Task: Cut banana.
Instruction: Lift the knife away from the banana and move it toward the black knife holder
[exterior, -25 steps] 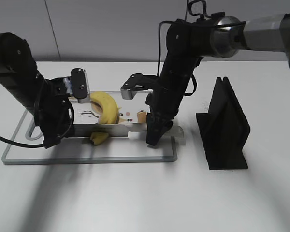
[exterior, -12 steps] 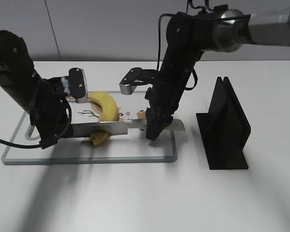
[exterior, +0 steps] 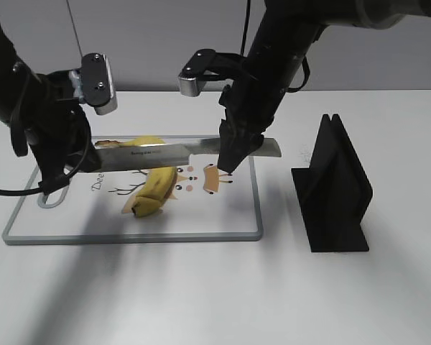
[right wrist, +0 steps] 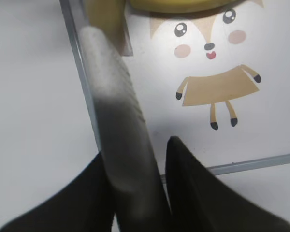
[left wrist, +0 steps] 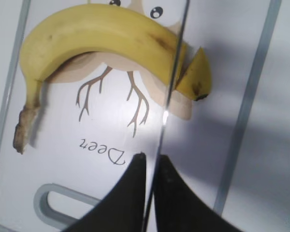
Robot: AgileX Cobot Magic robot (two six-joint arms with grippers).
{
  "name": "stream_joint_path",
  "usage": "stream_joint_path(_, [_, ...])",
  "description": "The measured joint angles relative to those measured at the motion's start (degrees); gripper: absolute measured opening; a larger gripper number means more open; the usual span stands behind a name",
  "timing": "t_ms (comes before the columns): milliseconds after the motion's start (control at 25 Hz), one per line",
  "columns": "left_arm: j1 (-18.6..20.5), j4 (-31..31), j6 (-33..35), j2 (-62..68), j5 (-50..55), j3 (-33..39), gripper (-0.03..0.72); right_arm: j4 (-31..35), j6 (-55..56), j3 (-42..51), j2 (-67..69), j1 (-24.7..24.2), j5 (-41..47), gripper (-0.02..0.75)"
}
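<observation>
The yellow banana (exterior: 154, 188) lies on the white cutting board (exterior: 129, 238). In the left wrist view the banana (left wrist: 106, 34) has a short tip piece (left wrist: 195, 77) cut off and lying against it. A long knife (exterior: 158, 152) hangs level above the banana. My left gripper (exterior: 82, 154) is shut on the blade's tip end; the left wrist view shows its fingers (left wrist: 152, 162) pinching the thin blade (left wrist: 171, 82). My right gripper (exterior: 228, 162) is shut on the grey handle (right wrist: 113, 87), as its fingers (right wrist: 137, 159) show in the right wrist view.
A black knife block (exterior: 334, 187) stands on the table right of the board. The board has a grey rim (right wrist: 251, 162), a handle slot (left wrist: 53, 210) at its left end and cartoon animal prints (right wrist: 210, 48).
Both arms have lifted the knife up from the banana, where it lay across it. The banana now lies exposed below the blade.
</observation>
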Motion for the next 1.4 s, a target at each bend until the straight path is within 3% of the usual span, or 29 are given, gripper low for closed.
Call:
stream_joint_path(240, [-0.11,0.19,0.00,-0.88,1.30,0.00,0.019,0.11,0.00,0.00,-0.51,0.05,0.87,0.246])
stream_joint_path(360, [-0.09,0.25,-0.11,-0.88,1.31,0.00,0.060,0.29,0.00,0.00,-0.58,0.05,0.98,0.246])
stream_joint_path(480, [-0.09,0.19,-0.70,-0.98,0.46,0.00,0.226,1.07,-0.46,0.00,-0.58,0.05,1.38,0.230])
stream_joint_path(600, [-0.17,-0.07,-0.91,-1.36,-1.14,0.00,0.485,1.62,-1.33,0.00,-0.59,0.05,1.33,0.195])
stream_joint_path(720, [-0.17,-0.28,-1.02,-2.84,-3.41,0.00,0.633,1.50,-0.96,0.00,-0.95,0.05,0.43,0.169])
stream_joint_path(1080, [0.90,-0.35,-7.59,-10.26,-10.06,0.04,0.679,0.78,-0.87,0.00,-5.25,-0.06,0.04,0.169])
stream_joint_path(1240, [3.27,2.63,-18.50,-13.74,-9.48,0.04,0.678,0.90,1.20,0.00,-8.45,-0.06,0.63,0.169])
stream_joint_path(1400, [5.62,11.86,-34.18,-17.93,-5.21,0.04,0.669,0.90,5.82,0.00,-11.66,-0.06,1.24,0.169])
